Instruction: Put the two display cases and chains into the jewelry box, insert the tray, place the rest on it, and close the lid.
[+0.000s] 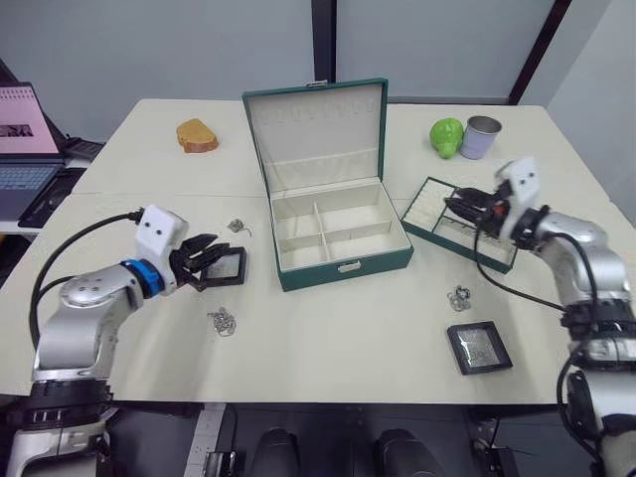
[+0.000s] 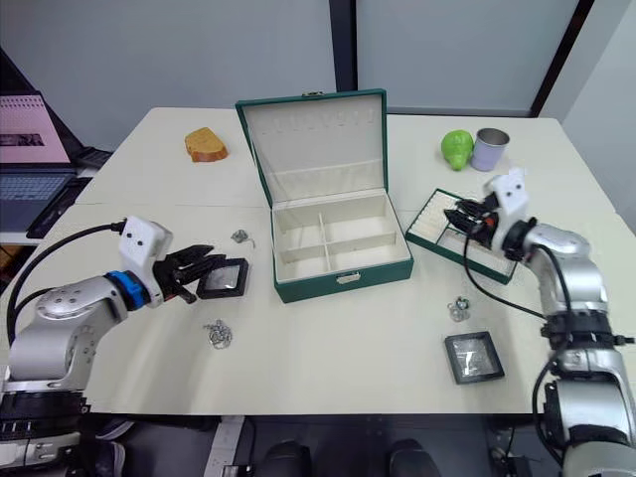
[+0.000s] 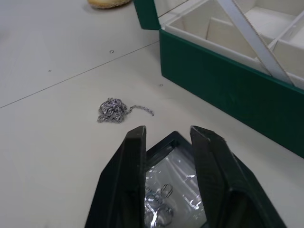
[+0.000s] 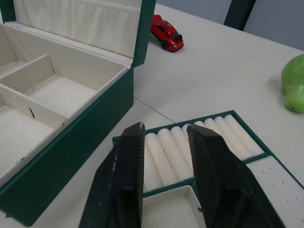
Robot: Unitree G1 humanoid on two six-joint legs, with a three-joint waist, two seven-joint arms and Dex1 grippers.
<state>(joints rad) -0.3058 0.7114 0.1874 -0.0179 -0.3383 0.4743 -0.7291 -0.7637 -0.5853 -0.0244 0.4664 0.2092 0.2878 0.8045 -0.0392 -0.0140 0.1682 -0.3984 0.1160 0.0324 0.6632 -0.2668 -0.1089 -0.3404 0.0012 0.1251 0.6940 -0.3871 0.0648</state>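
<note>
Cream worktop [image 1: 328, 348], big and flat. Green jewelry box [image 1: 338, 234] at the middle, lid [image 1: 316, 129] up, all spaces bare, ready to fill. Tray [image 1: 427, 204] at three o'clock, kept out until later. One display case [image 1: 224, 266] at nine o'clock, another display case [image 1: 479, 347] at five o'clock. Left end effector [image 1: 207, 260] low and level, fingers spread over the case, not squeezing. Right end effector [image 1: 467, 206] spread over the tray, holding nothing.

Left end effector [image 3: 167, 142] black fingers parted, straddling black-framed square display case with clear window [image 3: 173, 190]. Small silvery chain pile [image 3: 113, 109] on pale surface [image 3: 57, 142] just beyond. Dark green rectangular jewelry box, cream dividers [image 3: 228, 80], near. Tan bread-like lump [image 3: 108, 3] far.
</note>
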